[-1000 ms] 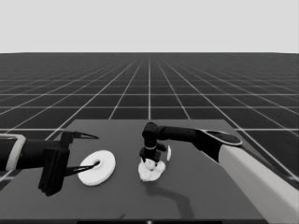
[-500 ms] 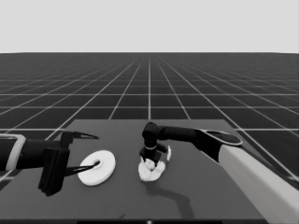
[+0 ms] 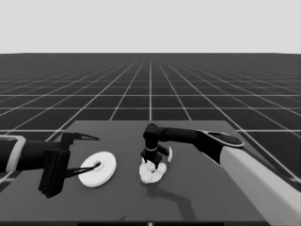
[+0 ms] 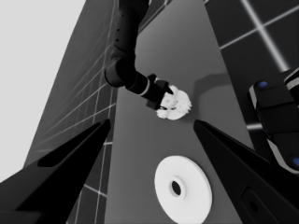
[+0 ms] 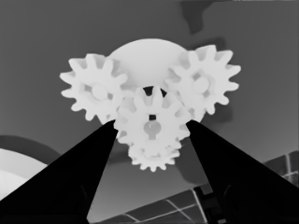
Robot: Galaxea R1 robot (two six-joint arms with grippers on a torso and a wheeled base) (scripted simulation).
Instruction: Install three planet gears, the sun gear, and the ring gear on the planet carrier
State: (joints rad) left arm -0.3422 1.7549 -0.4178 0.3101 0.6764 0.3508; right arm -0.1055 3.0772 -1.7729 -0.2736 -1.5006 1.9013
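Note:
The smaller round part (image 3: pixel 153 175) (image 5: pixel 145 58) lies mid-table with toothed gears on it. Two gears (image 5: pixel 96 91) (image 5: pixel 205 81) sit at its sides and another (image 5: pixel 154 158) sits low behind the middle one. My right gripper (image 3: pixel 151 163) (image 5: pixel 152 126) stands straight over the part, its fingers (image 5: pixel 100 149) closed against the middle gear (image 5: pixel 152 122) over the part's hole. The larger round part (image 3: pixel 97 169) (image 4: pixel 183 189) lies flat to the left. My left gripper (image 3: pixel 91 151) (image 4: pixel 152 123) waits over it, open and not holding it.
A thin white piece (image 3: pixel 169 154) lies just right of the right gripper. Dark machinery with blue lights (image 4: pixel 275 116) shows past the table's edge in the left wrist view. The right arm's pale grey part (image 3: pixel 254 179) crosses the lower right.

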